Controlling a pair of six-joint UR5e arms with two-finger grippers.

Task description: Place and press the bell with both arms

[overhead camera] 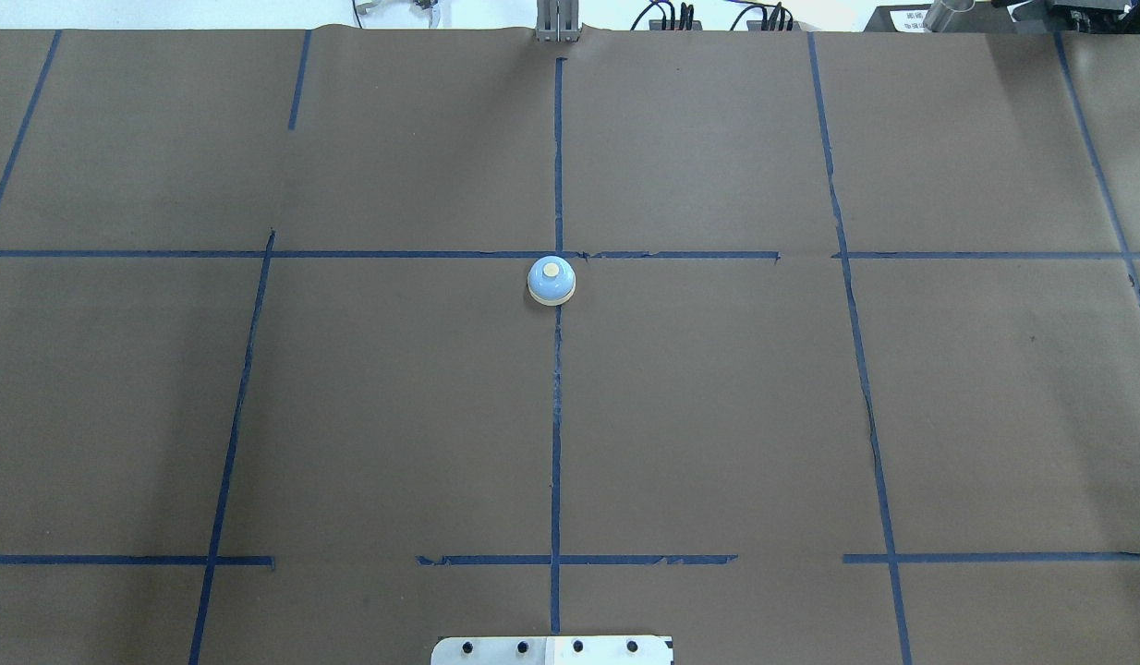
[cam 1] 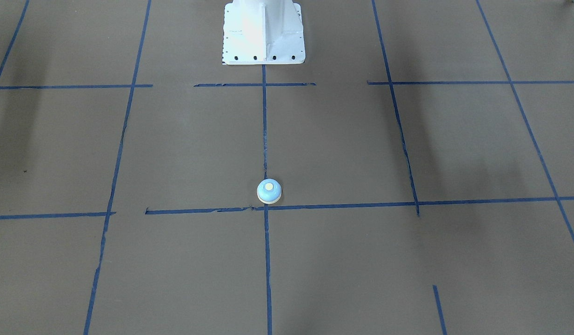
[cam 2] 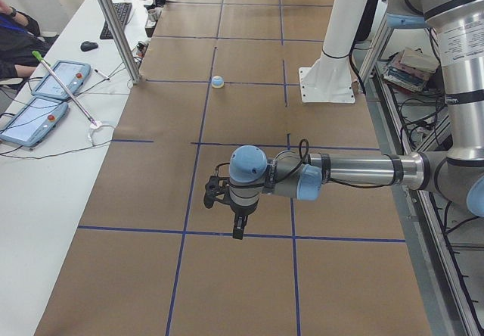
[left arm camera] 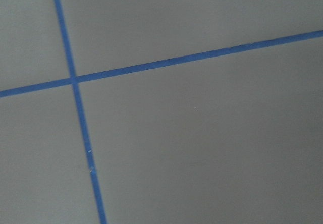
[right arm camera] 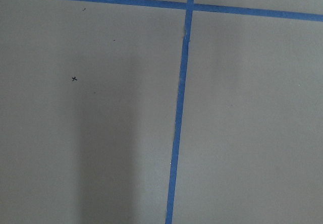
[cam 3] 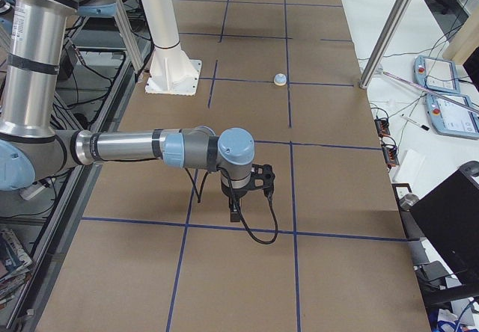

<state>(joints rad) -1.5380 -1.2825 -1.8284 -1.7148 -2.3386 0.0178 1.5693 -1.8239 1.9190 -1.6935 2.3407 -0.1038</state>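
The small light-blue bell (cam 1: pixel 269 191) with a cream base and button stands upright at the crossing of two blue tape lines near the table's middle. It also shows in the overhead view (overhead camera: pixel 551 280) and in both side views (cam 2: pixel 218 82) (cam 3: pixel 280 79). My left gripper (cam 2: pixel 237 231) hangs over the table's left end, pointing down, far from the bell. My right gripper (cam 3: pixel 235 214) hangs over the right end, also far from it. Both show only in the side views, so I cannot tell whether they are open or shut. Neither touches the bell.
Brown paper with a blue tape grid (overhead camera: pixel 556 416) covers the table. The white bolted pedestal base (cam 1: pixel 263 32) stands at the robot's side. A side bench holds tablets (cam 2: pixel 45 98), cables and a metal post (cam 2: pixel 113 26). The wrist views show only paper and tape.
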